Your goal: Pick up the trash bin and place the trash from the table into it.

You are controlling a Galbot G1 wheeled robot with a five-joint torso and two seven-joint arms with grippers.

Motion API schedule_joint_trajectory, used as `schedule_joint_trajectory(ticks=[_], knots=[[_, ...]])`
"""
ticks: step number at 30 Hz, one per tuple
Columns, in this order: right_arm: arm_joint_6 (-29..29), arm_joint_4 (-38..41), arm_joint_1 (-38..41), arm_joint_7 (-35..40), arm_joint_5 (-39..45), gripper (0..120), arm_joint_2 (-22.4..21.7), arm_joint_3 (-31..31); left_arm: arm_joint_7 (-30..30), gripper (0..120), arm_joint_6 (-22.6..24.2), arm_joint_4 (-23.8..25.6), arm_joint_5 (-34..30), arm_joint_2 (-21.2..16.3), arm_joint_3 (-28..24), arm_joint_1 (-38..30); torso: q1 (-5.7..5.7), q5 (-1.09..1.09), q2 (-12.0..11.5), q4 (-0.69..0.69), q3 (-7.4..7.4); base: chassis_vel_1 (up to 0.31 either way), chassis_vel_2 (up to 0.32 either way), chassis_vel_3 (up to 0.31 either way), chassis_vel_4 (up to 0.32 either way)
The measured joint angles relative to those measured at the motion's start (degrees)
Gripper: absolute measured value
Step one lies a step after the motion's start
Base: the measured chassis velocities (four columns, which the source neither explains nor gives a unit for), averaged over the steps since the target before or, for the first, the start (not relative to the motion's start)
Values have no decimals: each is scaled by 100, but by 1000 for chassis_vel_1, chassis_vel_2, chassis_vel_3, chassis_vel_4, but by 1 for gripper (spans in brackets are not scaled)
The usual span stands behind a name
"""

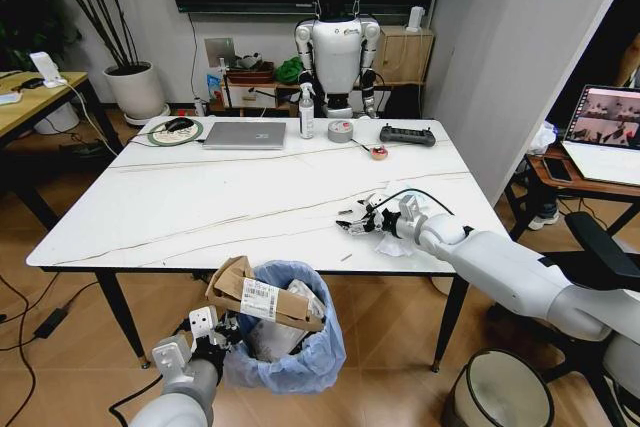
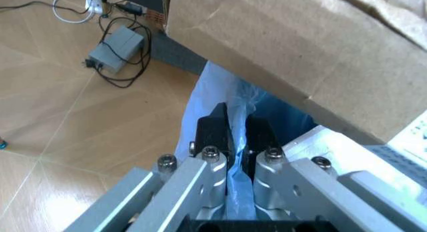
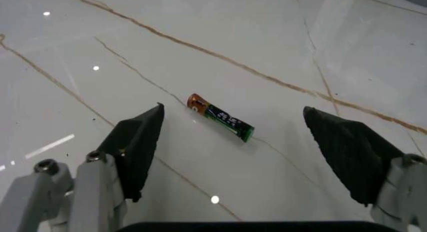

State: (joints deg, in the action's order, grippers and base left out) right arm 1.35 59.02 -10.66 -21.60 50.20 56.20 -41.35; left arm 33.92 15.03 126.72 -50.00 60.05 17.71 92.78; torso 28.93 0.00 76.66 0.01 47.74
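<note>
Blue bag rim of the trash bin [image 1: 290, 342] is pinched by your left end effector [image 2: 233, 137] below the counter [image 1: 180, 212]; your right end effector [image 3: 233, 142] hovers wide open around a small battery [image 3: 220, 117]. Next: lower and close.

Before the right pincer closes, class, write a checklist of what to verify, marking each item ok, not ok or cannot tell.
1. Right pincer open: ok.
2. Small green-and-orange battery lies between its fingers: ok.
3. Battery flat on the white marble-look table: ok.
4. Left pincer shut on the round bin's crinkly light-blue plastic bag: ok.
5. Bin below the table's near edge: ok.
6. Room left beside the torn brown cardboard box: cannot tell.
</note>
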Motion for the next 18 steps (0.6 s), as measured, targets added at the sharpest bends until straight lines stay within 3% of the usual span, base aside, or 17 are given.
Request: schedule_joint_trajectory(ticks=[18], knots=[[18, 116, 19, -17, 2, 11, -71, -168, -6, 0, -8, -15, -6, 4, 0, -12, 0, 0, 0, 0, 0, 0, 0, 0, 0]])
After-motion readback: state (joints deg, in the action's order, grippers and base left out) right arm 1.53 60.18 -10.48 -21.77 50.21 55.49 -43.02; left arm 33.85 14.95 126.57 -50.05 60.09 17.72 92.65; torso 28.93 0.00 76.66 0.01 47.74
